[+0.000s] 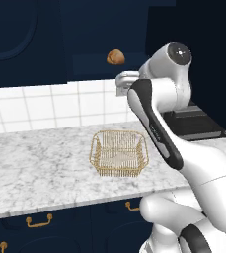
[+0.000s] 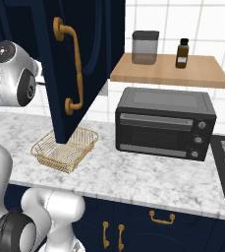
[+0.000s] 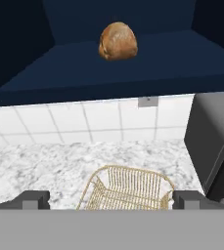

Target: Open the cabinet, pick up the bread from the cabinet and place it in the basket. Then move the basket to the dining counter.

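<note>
One bread (image 3: pixel 118 41) in the open cabinet (image 3: pixel 133 68); one basket (image 3: pixel 128 188) below.

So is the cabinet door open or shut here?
Open. The cabinet door stands swung out over the basket, and the bread sits exposed on its shelf.

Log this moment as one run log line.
cabinet: open | bread: on cabinet shelf | basket: empty, on worktop | gripper: open, facing bread
</note>
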